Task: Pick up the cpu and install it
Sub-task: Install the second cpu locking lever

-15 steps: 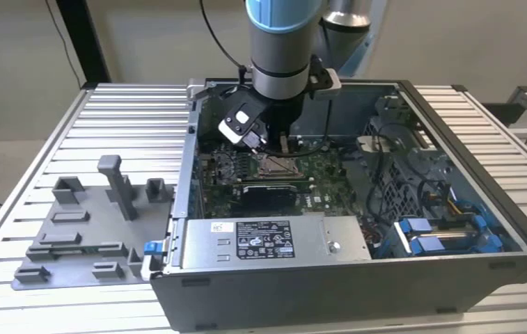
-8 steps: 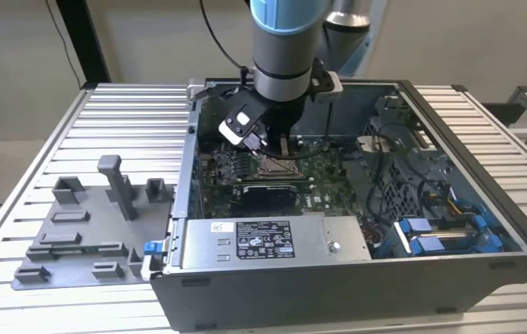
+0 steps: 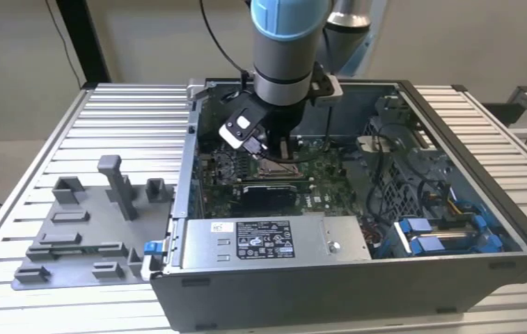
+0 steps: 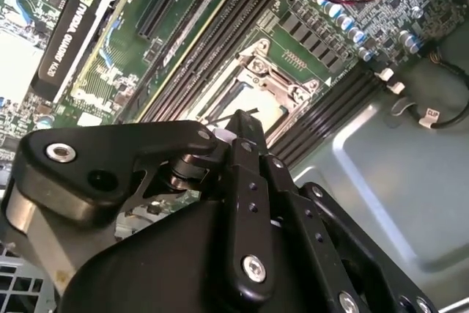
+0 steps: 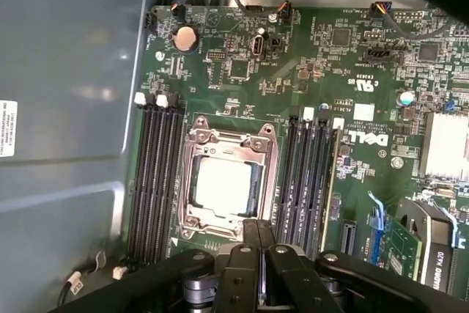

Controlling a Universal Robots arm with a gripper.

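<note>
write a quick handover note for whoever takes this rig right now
Gripper: fingers shut together, holding nothing, hovering inside the open case just above the socket.
Cpu: lying flat in the socket frame on the motherboard, silver top up, between the memory slots.
Done: the cpu is picked and placed in the socket.
Left: whether it is fully seated or the frame is latched cannot be told.
Fixture stands on the table at the exterior view's left.

Even soft light over my workspace, glare blowing out the cpu [image 5: 222, 187] top, pale sheen on the case wall [image 5: 66, 71], my fingers [image 5: 253, 254] sharp up close
</note>
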